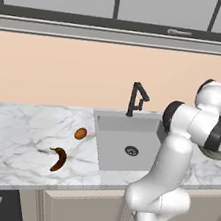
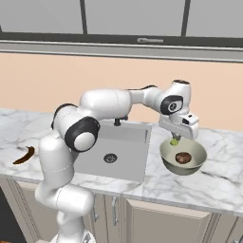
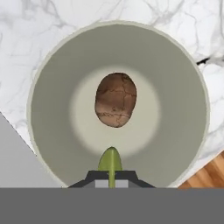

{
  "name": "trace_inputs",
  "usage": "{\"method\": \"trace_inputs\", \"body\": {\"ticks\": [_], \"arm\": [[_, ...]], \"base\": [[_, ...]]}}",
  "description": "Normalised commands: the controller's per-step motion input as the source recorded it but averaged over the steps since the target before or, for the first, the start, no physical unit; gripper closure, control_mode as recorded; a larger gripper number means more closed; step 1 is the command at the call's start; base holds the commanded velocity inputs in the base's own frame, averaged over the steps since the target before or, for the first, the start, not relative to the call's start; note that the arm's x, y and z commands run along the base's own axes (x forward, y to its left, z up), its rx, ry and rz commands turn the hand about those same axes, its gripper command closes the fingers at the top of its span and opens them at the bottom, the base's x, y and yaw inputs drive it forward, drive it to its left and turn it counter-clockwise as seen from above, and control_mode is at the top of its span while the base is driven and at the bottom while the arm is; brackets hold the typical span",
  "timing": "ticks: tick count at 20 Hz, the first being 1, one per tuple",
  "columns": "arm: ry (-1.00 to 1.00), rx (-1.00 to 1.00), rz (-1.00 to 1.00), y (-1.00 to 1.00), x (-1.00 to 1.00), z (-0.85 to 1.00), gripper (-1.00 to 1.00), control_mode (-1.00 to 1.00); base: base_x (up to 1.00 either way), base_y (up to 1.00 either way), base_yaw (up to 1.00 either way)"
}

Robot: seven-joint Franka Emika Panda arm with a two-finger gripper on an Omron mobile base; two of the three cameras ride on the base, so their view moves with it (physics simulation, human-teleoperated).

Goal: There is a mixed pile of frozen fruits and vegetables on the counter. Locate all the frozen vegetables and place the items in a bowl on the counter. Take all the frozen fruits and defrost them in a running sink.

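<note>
Spanning the room under a peach wall and grey upper cabinets, the white marble table point(image 2: 218, 182) carries a recessed grey sink point(image 1: 127, 148) with a black faucet point(image 1: 136, 99). The gripper point(image 2: 174, 140) is clamped on the green piece point(image 3: 110, 162) above the bowl point(image 2: 166, 161) (brown ball point(image 3: 115, 99) inside). The orange ball point(image 1: 80, 133) and curved brown piece point(image 1: 58, 159) lie left of the sink.
</note>
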Motion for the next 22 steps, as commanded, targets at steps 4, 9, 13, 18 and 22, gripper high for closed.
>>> {"method": "trace_inputs", "body": {"ticks": [4, 9, 13, 18, 22], "arm": [[-0.05, 0.0, -0.02, -0.1, 0.06, -0.4, 1.0, -1.0], [-0.06, -0.01, -0.02, -0.08, 0.05, -0.4, 1.0, -1.0], [-0.06, -0.02, -0.01, -0.07, 0.03, -0.38, 1.0, -1.0], [-0.04, 0.0, 0.0, -0.05, 0.05, -0.28, 1.0, -1.0], [-0.01, 0.0, 0.0, 0.0, 0.07, -0.16, -1.0, -1.0]], "base": [[0.0, 0.0, 0.0], [0.0, 0.0, 0.0], [0.0, 0.0, 0.0], [0.0, 0.0, 0.0], [0.0, 0.0, 0.0]]}}
